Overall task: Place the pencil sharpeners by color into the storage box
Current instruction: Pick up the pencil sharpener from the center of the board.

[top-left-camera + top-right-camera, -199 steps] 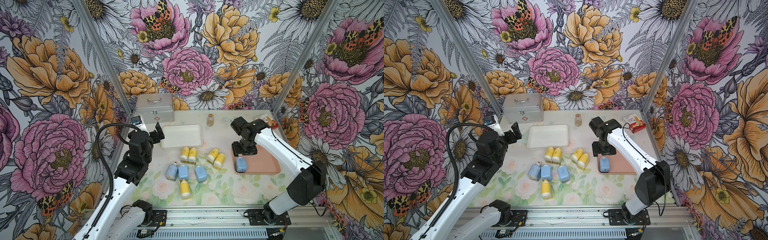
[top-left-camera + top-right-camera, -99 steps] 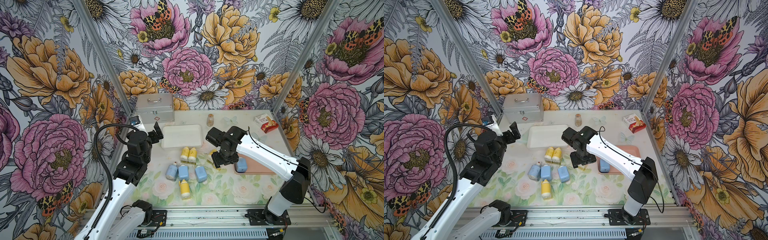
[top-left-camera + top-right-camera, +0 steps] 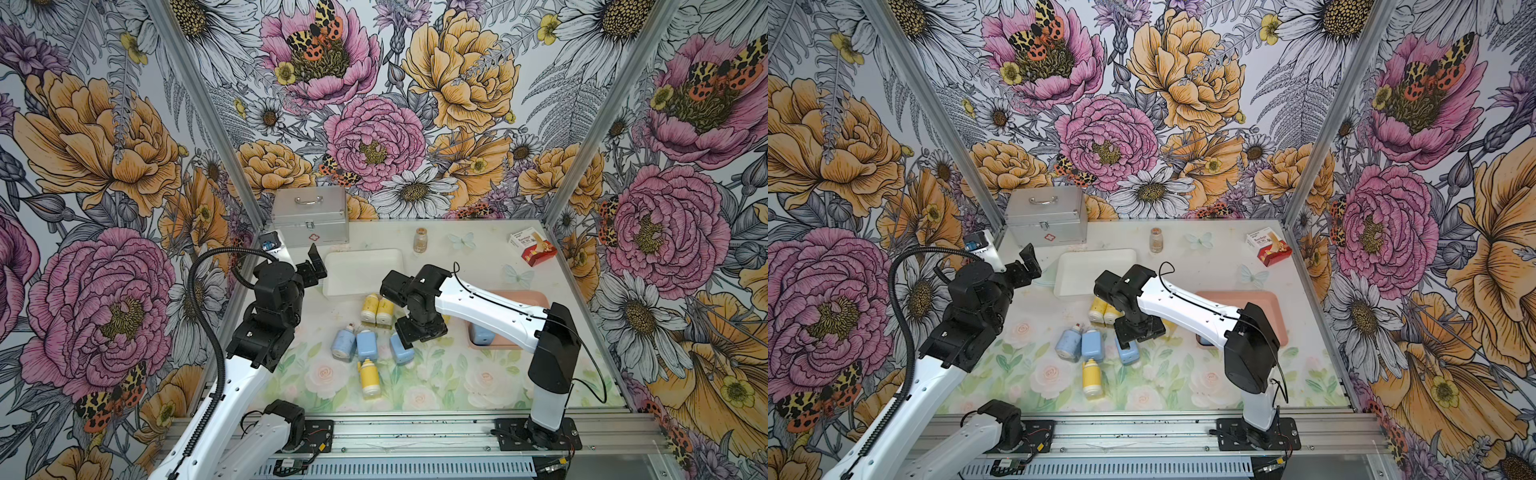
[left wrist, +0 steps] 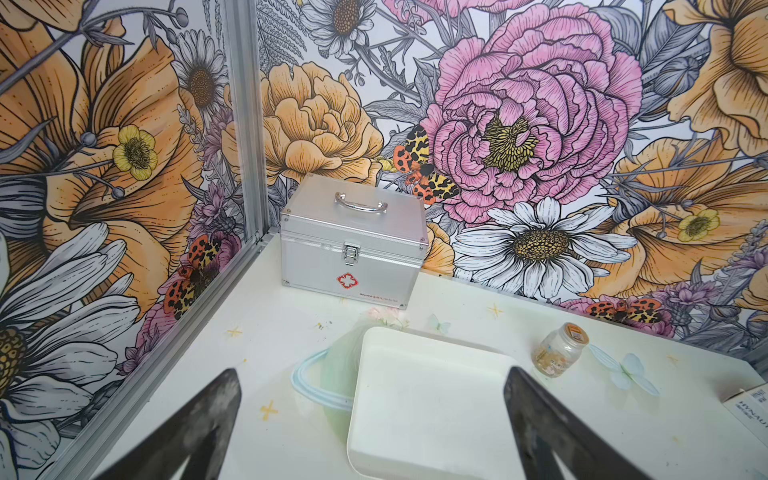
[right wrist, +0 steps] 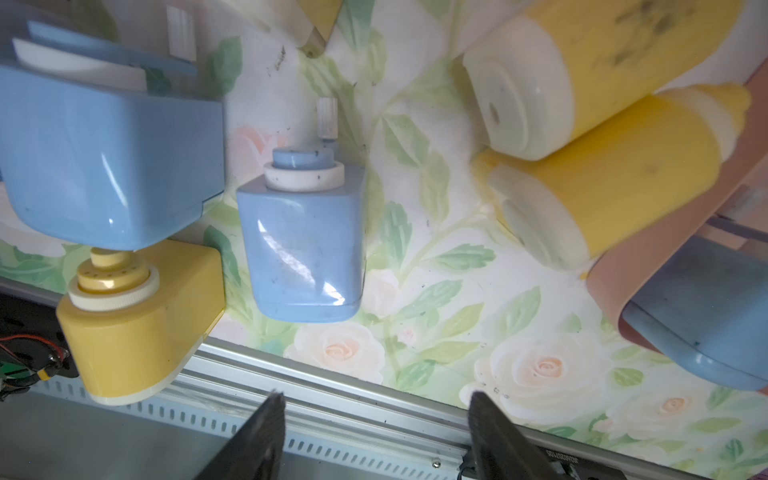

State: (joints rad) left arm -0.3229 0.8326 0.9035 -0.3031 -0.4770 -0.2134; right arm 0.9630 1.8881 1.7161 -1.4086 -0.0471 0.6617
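We see a robot test cell in a lab. An aluminium rail point(image 3: 415, 432) runs along the front. Bolted onto it stand the left arm point(image 3: 232, 399) and the right arm point(image 3: 482, 307), white and black, with loose cables. Behind the rail lies a surface point(image 3: 457, 374) printed with roses. Beyond it, aluminium posts point(image 3: 210, 124) frame flat wall panels point(image 3: 374, 137) of printed flowers, a staged backdrop on three sides.

Floral-papered walls point(image 3: 374, 137) (moths too) around a rose-printed tabletop point(image 3: 457, 384)
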